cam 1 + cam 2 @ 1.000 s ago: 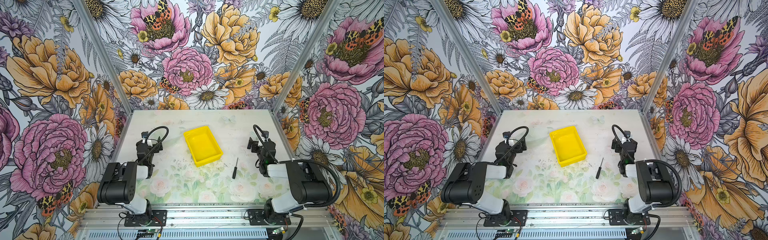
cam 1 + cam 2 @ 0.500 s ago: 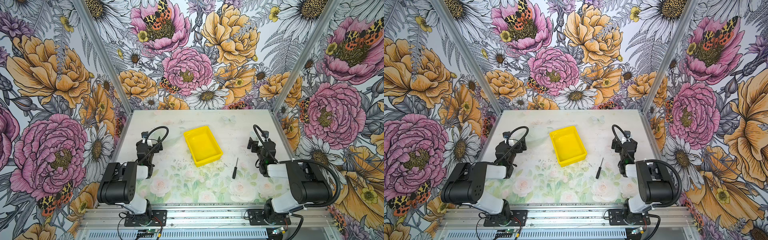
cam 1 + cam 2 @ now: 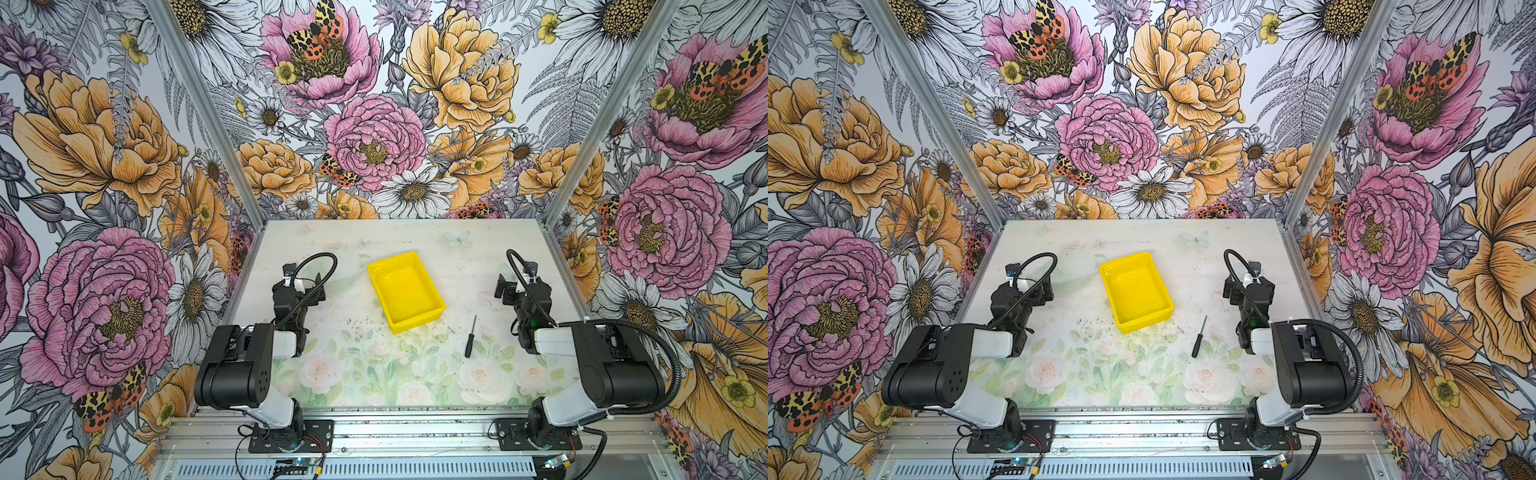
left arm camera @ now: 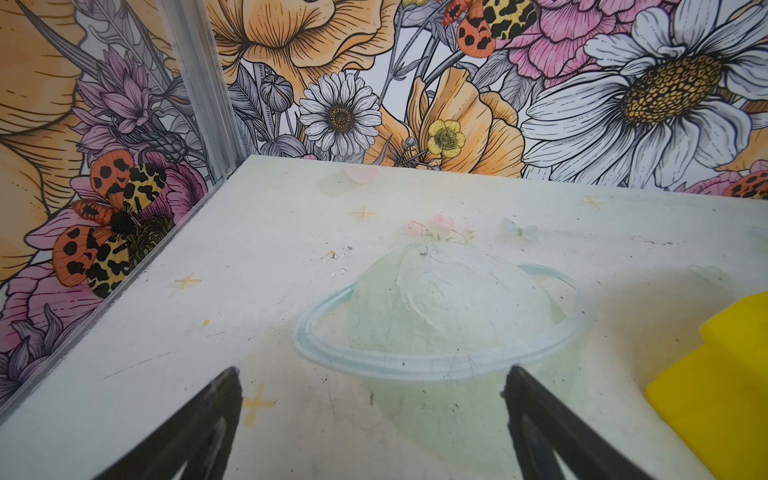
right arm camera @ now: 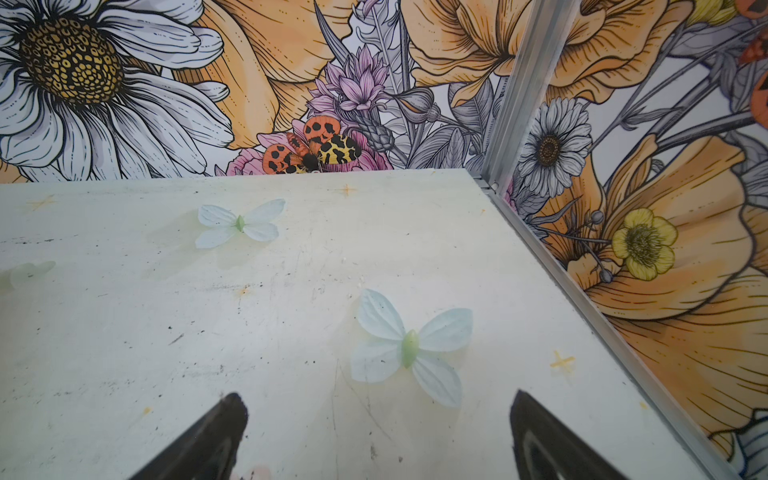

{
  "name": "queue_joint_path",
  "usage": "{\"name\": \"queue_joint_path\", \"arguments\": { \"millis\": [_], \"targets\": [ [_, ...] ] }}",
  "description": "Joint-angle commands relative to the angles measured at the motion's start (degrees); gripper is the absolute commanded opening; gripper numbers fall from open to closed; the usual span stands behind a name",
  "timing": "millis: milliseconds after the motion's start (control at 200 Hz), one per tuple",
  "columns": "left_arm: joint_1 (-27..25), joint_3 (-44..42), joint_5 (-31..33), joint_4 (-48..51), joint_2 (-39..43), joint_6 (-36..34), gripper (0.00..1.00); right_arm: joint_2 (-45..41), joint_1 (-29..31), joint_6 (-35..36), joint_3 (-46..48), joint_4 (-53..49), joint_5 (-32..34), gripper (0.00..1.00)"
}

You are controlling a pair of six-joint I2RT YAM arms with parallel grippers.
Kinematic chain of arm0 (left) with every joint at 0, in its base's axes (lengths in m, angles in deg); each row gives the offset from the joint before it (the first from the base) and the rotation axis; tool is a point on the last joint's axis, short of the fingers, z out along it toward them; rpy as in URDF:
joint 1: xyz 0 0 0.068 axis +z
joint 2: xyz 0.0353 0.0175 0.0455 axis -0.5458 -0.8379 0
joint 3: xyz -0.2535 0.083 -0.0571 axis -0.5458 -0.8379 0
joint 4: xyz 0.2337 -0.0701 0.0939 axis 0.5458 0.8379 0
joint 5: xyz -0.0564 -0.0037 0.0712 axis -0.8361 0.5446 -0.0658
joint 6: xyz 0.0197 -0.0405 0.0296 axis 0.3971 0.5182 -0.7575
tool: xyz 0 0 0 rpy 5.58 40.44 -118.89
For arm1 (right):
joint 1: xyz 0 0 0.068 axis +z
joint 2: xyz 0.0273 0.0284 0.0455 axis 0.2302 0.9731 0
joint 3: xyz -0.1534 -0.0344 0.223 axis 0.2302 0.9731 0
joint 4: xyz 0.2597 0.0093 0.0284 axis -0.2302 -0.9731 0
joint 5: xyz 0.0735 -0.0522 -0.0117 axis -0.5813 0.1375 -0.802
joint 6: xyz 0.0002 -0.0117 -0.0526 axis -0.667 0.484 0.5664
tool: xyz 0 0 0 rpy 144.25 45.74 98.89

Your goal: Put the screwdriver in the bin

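Yellow bin: sits empty near the middle of the table. Its long side runs roughly from 11 to 5 o'clock in both top views, and one corner shows in the left wrist view.
Screwdriver: lies flat on the table at about 4 o'clock from the bin, near the bin's closest corner but apart from it. The black handle points toward 6 o'clock and the thin shaft toward 12 o'clock.
Right tool: the jaws are spread wide with nothing between them. It is parked near the screwdriver, at about 1 o'clock from it. Its wrist view shows only bare table and printed butterflies, not the screwdriver.
Left tool: the jaws are likewise wide apart and empty. It sits at about 9 o'clock from the bin and clear of it.
Step in hand: judged to be the very start, since nothing is grasped and the reach for the screwdriver is not yet under way.
Next move: the right arm looks the nearer one.
- It would need to swing toward 7 o'clock and come down over the handle.
- The jaws should sit across the handle, on the 3-to-9 o'clock line, and low to the table because the handle is slim.
- After closing, it would lift over the low wall and carry toward 10 o'clock into the bin.
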State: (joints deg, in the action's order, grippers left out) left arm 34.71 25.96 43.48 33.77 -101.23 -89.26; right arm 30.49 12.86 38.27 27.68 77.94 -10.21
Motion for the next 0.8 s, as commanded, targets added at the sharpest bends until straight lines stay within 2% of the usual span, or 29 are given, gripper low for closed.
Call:
{"name": "queue_joint_path", "arguments": {
  "millis": [0, 290, 545, 791],
  "targets": [
    [-0.2, 0.3, -0.6, -1.1, 0.0, -0.1, 0.99, 0.0, -0.1, -0.6, 0.2, 1.1, 0.7, 0.99],
    [0.0, -0.3, -0.7, -2.2, 0.4, 0.1, 0.99, -0.6, 0.0, -0.3, 0.2, 1.0, 0.4, 0.99],
    [0.3, -2.6, 1.7, -4.3, 2.5, 1.3, 0.99, -4.0, 1.1, 1.5, -1.7, -5.5, -0.9, 1.00],
    [0.3, -4.0, 5.4, -3.8, 5.8, 2.7, 0.99, -6.4, 1.7, 2.3, 0.3, -4.2, -1.3, 0.99]
  ]
}}
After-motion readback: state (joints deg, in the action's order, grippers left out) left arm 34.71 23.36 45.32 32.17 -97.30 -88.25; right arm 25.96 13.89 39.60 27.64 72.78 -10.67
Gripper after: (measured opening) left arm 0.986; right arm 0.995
